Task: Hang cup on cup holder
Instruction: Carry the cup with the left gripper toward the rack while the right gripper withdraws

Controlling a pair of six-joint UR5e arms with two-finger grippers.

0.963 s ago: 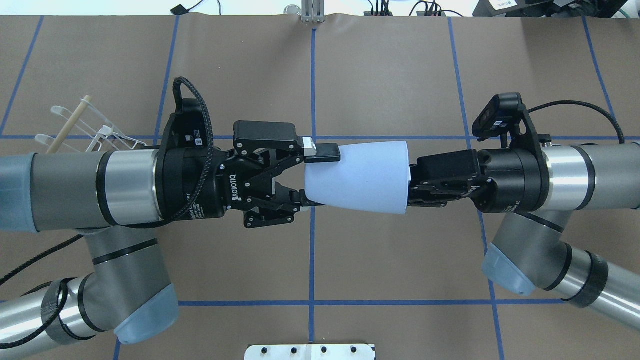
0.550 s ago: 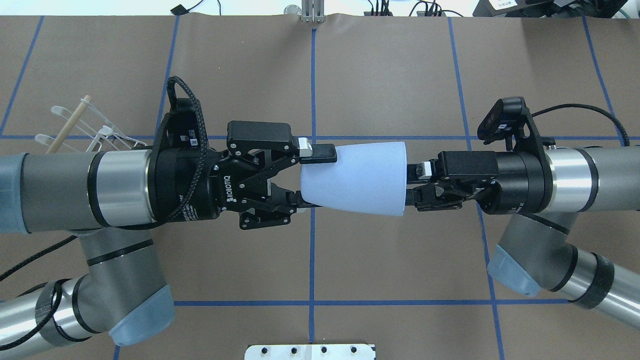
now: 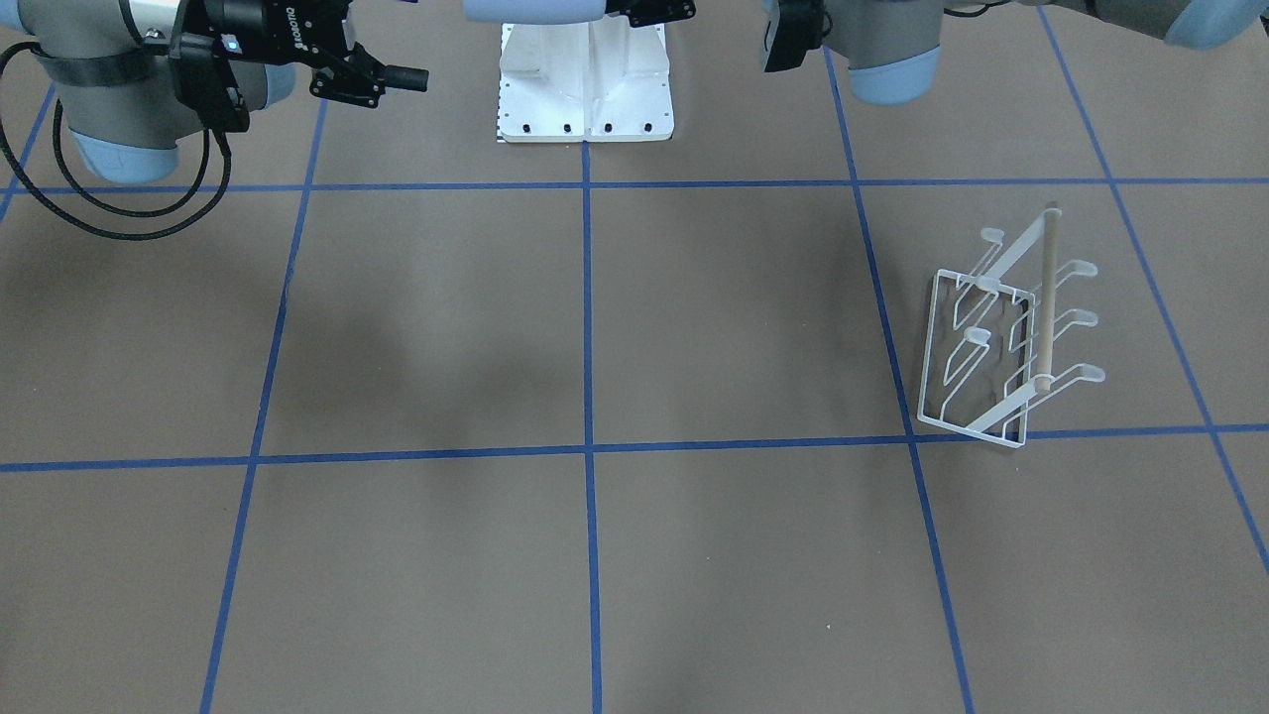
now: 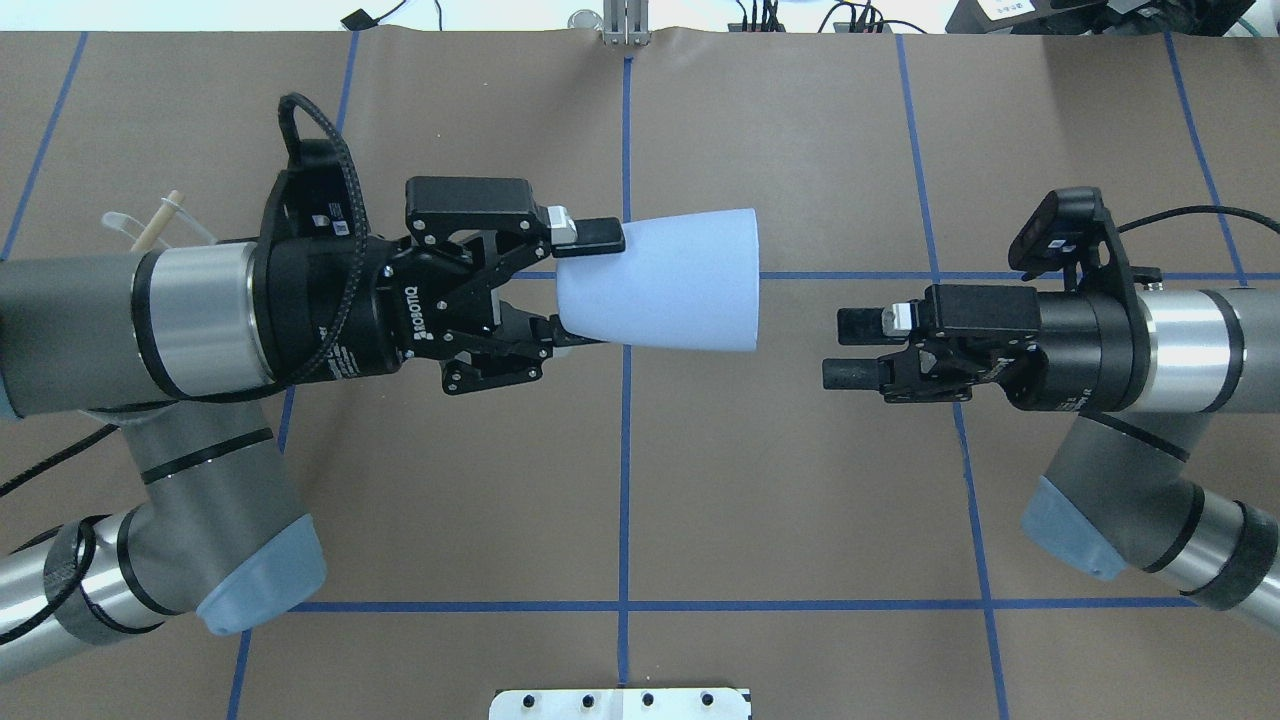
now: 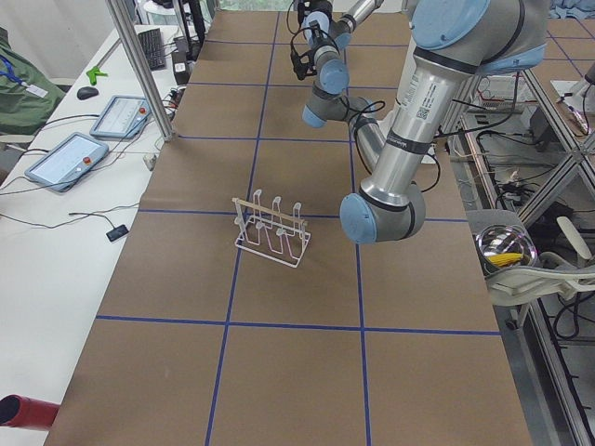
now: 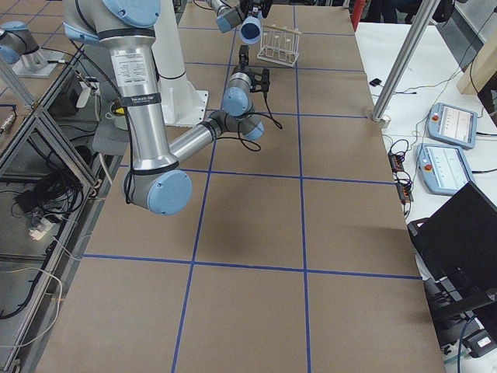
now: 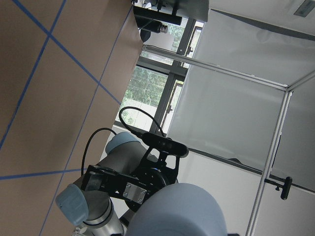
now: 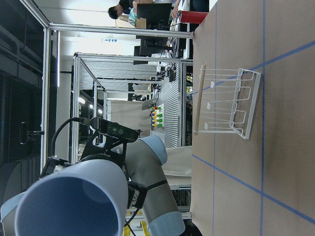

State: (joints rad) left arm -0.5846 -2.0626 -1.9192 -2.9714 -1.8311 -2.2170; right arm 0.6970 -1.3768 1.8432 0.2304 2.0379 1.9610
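The pale blue-grey cup (image 4: 665, 282) lies sideways in the air, its mouth toward the right arm. My left gripper (image 4: 588, 286) is shut on its narrow bottom end, one finger on the far side and one on the near side. My right gripper (image 4: 848, 348) is open and empty, about a hand's width right of the cup's mouth. The cup fills the lower left of the right wrist view (image 8: 74, 201). The white wire cup holder (image 3: 991, 347) with its wooden dowel stands on the table on my left. In the overhead view only the holder's dowel tip (image 4: 160, 220) and some prong tips show behind the left arm.
The white robot base plate (image 3: 585, 89) sits at the table's near middle edge. Blue tape lines (image 4: 625, 480) divide the brown table. Tablets (image 5: 70, 158) and cables lie on a side bench beyond the far edge.
My right gripper has let go of the cup's rim and drawn back to the right. My left gripper has carried the cup to the left and toward the far side.
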